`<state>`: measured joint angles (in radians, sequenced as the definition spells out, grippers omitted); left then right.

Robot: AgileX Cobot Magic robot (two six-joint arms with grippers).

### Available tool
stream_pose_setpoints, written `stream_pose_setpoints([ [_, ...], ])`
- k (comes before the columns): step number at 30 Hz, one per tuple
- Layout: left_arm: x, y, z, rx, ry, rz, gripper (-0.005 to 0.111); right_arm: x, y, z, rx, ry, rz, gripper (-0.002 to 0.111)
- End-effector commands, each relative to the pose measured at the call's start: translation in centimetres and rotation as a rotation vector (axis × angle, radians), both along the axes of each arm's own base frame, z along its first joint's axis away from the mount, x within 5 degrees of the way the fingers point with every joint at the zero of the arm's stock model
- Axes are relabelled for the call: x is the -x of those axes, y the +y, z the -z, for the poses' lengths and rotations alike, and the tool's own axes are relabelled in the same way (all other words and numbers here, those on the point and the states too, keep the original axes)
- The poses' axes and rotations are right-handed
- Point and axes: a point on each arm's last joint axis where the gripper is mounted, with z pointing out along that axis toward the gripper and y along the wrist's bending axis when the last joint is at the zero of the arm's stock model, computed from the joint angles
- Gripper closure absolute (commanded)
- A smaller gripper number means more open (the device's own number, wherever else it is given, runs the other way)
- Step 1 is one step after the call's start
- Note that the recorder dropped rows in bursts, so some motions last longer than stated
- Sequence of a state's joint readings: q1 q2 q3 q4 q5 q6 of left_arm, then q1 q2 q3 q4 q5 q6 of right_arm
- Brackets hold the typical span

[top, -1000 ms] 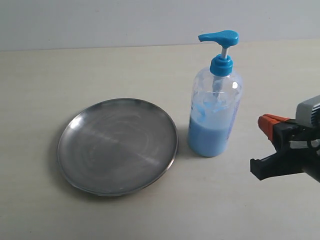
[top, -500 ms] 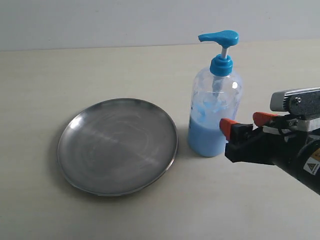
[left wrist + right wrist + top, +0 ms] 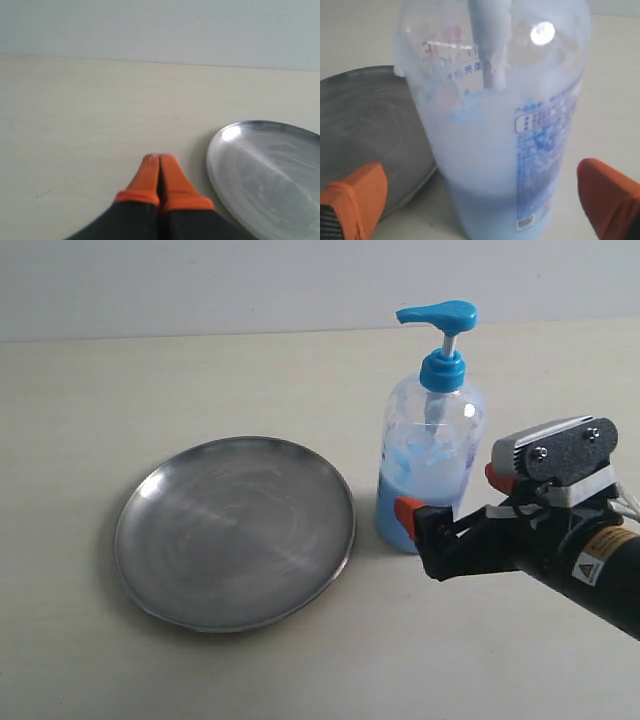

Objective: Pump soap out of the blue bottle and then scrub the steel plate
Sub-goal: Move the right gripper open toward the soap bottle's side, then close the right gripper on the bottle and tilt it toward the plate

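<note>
right tool (image 3: 481, 197) stands apart around the blue bottle (image 3: 430, 475); an off-centre squeeze could topple it onto the steel plate (image 3: 235, 530). left tool (image 3: 159, 160) sits together.

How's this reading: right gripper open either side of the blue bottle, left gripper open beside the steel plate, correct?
No: the left gripper is shut, fingertips together, per the left wrist view. It is beside the steel plate, and the right gripper is open either side of the blue bottle.
</note>
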<state>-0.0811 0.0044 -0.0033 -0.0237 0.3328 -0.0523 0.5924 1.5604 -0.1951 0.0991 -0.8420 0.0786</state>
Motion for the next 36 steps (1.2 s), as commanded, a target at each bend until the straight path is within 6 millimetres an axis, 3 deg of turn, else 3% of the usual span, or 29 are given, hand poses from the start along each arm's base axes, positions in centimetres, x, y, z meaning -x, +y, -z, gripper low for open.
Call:
stream_pose_setpoints([
  [1, 0.0, 0.0, 0.0, 0.014, -0.007, -0.003, 0.107, -1.3, 0.5, -0.2, -0.001, -0.031, 0.03, 0.007],
  [11, 0.0, 0.0, 0.0, 0.014, -0.007, -0.003, 0.107, -3.8, 1.8, -0.8, -0.048, -0.06, 0.08, 0.007],
  [18, 0.0, 0.0, 0.0, 0.014, -0.007, -0.003, 0.107, -4.1, 4.3, -0.6, -0.016, -0.081, 0.159, 0.01],
  [21, 0.0, 0.0, 0.0, 0.014, -0.007, -0.003, 0.107, -4.2, 4.6, -0.5, 0.034, -0.123, 0.252, 0.014],
  [28, 0.0, 0.0, 0.0, 0.014, -0.007, -0.003, 0.107, -4.7, 5.5, 0.7, 0.027, -0.136, 0.277, 0.017],
  [32, 0.0, 0.0, 0.0, 0.014, -0.007, -0.003, 0.107, -5.0, 5.6, 1.1, 0.038, -0.164, 0.282, 0.04],
  [34, 0.0, 0.0, 0.0, 0.014, -0.007, -0.003, 0.107, -5.0, 5.7, 1.2, 0.041, -0.173, 0.279, 0.06],
  [36, 0.0, 0.0, 0.0, 0.014, -0.007, -0.003, 0.107, -5.0, 5.8, 1.2, 0.043, -0.18, 0.263, 0.088],
])
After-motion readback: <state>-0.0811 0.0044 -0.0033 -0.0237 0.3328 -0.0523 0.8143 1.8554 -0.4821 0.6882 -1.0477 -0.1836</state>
